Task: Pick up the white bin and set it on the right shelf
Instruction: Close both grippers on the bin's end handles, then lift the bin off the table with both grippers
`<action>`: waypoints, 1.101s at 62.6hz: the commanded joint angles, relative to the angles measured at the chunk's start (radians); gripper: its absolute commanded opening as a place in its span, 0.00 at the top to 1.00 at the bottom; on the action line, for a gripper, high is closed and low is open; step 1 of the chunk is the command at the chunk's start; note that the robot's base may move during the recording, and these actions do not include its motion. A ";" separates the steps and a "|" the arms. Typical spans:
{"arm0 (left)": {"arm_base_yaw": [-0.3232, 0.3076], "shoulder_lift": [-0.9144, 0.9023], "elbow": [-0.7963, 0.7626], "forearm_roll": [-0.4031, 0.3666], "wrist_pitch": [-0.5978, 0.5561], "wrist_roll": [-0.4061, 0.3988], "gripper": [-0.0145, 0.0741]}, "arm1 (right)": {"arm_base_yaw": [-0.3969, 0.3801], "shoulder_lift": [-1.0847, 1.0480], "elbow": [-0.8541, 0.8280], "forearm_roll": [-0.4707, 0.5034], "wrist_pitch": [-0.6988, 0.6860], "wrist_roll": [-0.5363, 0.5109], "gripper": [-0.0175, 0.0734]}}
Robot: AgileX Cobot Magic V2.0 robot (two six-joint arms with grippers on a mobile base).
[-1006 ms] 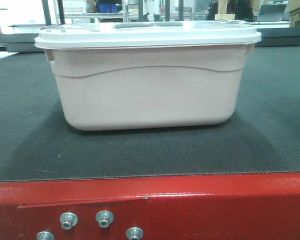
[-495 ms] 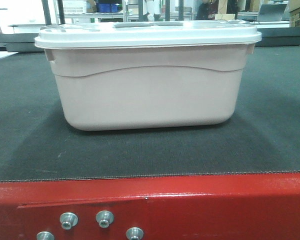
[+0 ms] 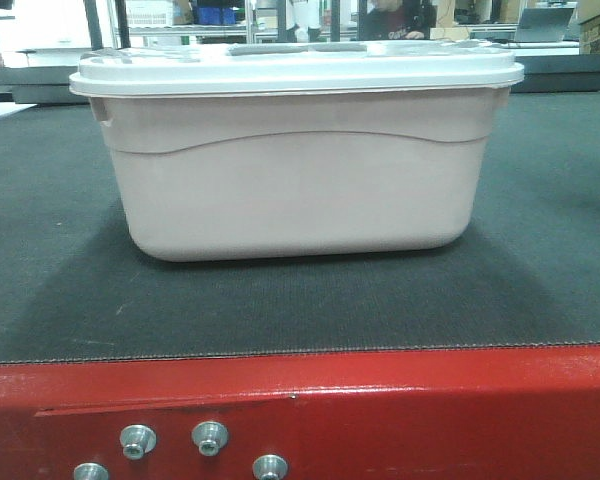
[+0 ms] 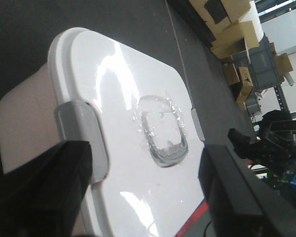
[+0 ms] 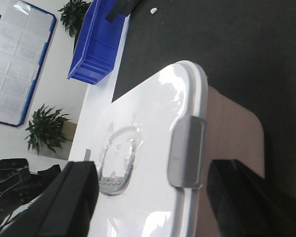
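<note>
In the left wrist view the left gripper [image 4: 144,170] has its jaws spread wide: one dark finger [image 4: 39,192] at the lower left, the other at the lower right, and the glossy lid [image 4: 133,89] showing between them. A grey latch [image 4: 81,129] on the lid's short end lies just beside the left-hand finger; whether that finger touches it cannot be told. A clear moulded recess [image 4: 163,131] marks the middle of the lid, and cardboard boxes [image 4: 232,29] are stacked beyond the table at the upper right

From the front, the white bin [image 3: 295,180] stands upright and closed in the middle of the grey-carpeted table [image 3: 550,260], set back from its red front rail [image 3: 430,400], which carries a cluster of bolts [image 3: 209,437] low on the left

In the right wrist view, from the left: a wall poster [image 5: 12,64], potted plants [image 5: 45,129], a blue crate [image 5: 101,44] past the lid's far corner, then the second grey latch [image 5: 187,152] on the bin's other short end. The right gripper [image 5: 150,177] also has its jaws spread, this latch lying between them nearer the right-hand finger, with no contact that can be made out
</note>
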 commanded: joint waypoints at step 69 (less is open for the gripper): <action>-0.081 0.191 -0.036 -0.242 0.070 0.119 0.42 | 0.295 0.138 -0.039 0.220 -0.065 -0.195 0.19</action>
